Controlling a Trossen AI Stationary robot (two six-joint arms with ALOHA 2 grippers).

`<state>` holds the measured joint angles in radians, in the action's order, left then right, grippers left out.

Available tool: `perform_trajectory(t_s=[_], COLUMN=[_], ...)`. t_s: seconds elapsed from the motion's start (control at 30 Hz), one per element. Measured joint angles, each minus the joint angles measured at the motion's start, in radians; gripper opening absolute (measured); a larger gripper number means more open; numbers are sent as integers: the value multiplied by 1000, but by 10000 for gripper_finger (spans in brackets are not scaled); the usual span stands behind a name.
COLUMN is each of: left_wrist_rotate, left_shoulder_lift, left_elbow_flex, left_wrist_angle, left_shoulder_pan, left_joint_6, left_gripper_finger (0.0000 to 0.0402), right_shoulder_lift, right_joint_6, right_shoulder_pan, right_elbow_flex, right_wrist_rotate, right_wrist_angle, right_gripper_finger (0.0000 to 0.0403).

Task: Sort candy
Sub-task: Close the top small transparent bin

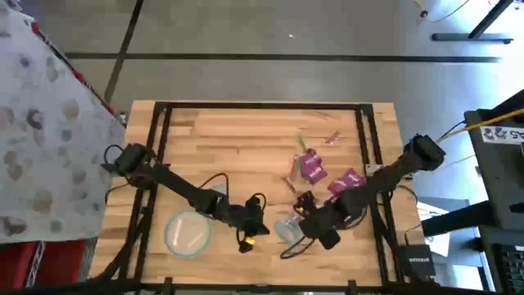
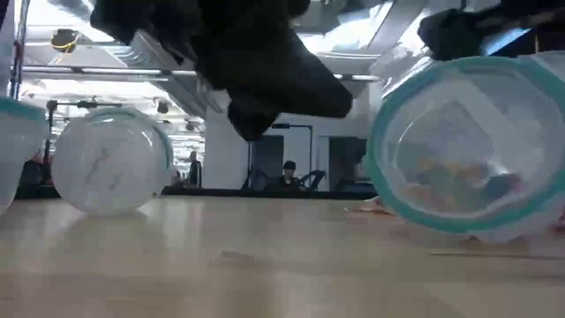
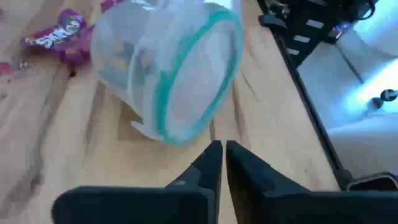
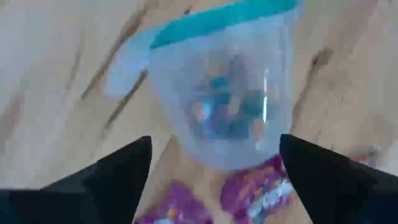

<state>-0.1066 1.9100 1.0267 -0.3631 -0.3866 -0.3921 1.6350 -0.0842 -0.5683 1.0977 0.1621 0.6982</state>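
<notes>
Right gripper (image 4: 211, 180) gapes wide, empty, around a tipped bowl (image 4: 224, 93); only its wrist view shows candy (image 4: 258, 190) beneath. Left gripper (image 3: 219, 163) is pinched closed, empty.

- Three clear bowls with teal rims on the counter (image 1: 205, 135): one upright (image 1: 187, 233), two tipped on their sides (image 1: 286, 230).
- Several purple candy packets (image 1: 310, 167) (image 1: 345, 182), centre right.
- A few thin candy pieces (image 1: 301, 142) above them; exact count unclear.
</notes>
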Motion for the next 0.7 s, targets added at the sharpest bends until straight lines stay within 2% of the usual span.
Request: perform_trajectory(t_s=[0.2,0.37,0.7], left_wrist_rotate=[-5,2,-34], left_shoulder_lift=[20,-8,-58], left_elbow_flex=[0,0,2], left_wrist_angle=[-34,-52,-43], left_shoulder_pan=[28,42,60], left_joint_6=[-8,4,51], left_gripper_finger=[5,5,5], right_shoulder_lift=[63,71,73], right_joint_6=[30,61,121], right_shoulder_pan=[0,7,67], right_elbow_flex=[0,-16,-116], right_wrist_rotate=[58,95,78], right_wrist_angle=[-102,-188,-434], right_gripper_finger=[337,310,276])
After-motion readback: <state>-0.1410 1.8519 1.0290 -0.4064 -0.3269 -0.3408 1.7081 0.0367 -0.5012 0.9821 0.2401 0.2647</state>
